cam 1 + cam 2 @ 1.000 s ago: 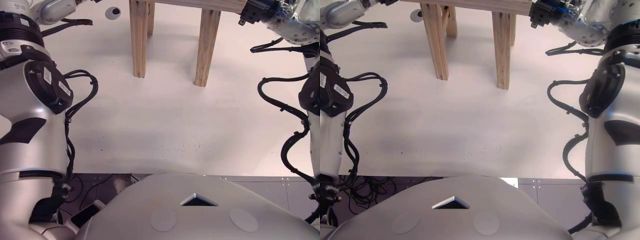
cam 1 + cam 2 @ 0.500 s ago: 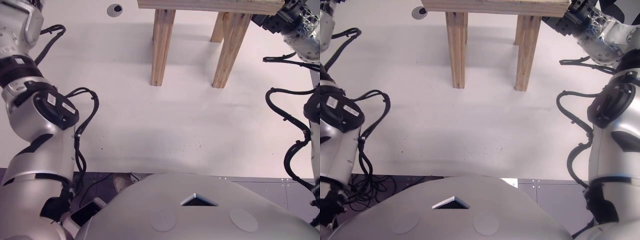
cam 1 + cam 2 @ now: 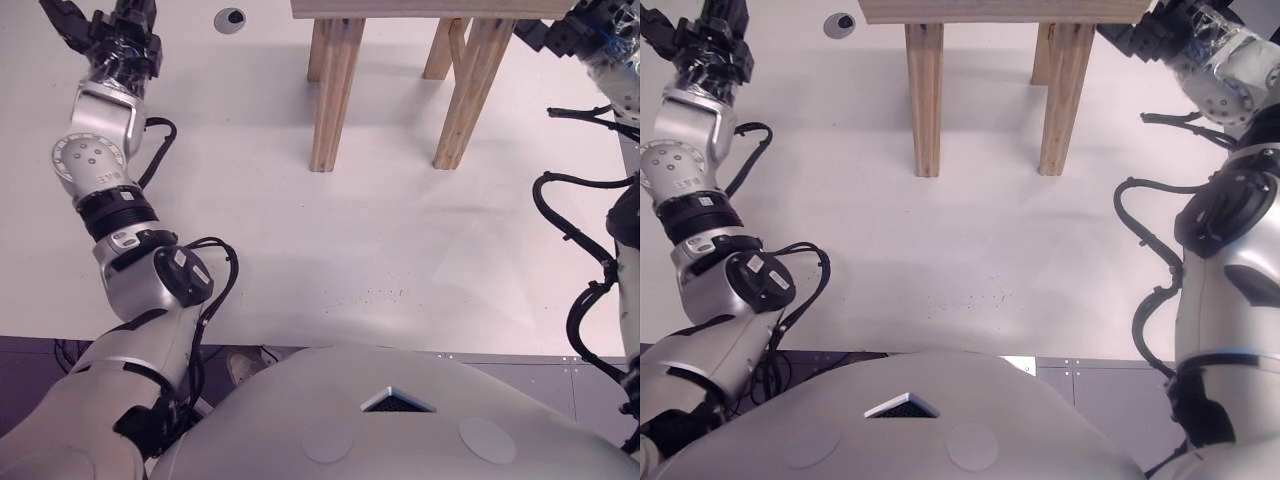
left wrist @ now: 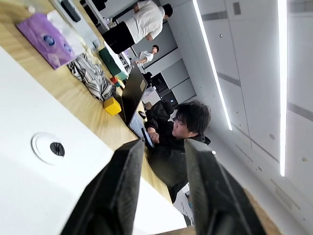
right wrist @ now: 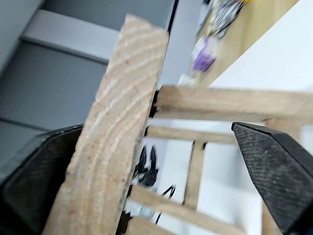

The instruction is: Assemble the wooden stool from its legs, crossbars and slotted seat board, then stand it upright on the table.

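Right now my right gripper (image 5: 142, 161) has its jaws spread on either side of the end of the pale, thick wooden seat board (image 5: 117, 127). One dark finger (image 5: 34, 186) lies against the board's face, and the ribbed pad of the other (image 5: 274, 166) stands clear of it, with open space between. Nothing is pinched there.

My left gripper (image 4: 164, 147) is mostly closed. Its two dark fingers have a plain gap between them and nothing is in it. It is raised over the far left part of the flat white table (image 3: 300, 250), well apart from the woodwork.

That seat board tops the light wooden stool (image 3: 335, 100), which stands upright on the far side of the table with its square legs (image 3: 468, 95) planted on the surface. From my right wrist I can see pale wooden crossbars (image 5: 220, 103) running between the legs under the board. The right gripper sits at the stool's right end, up at board height.

A small round grey grommet hole (image 3: 232, 18) is set in the tabletop between my left gripper and the stool.
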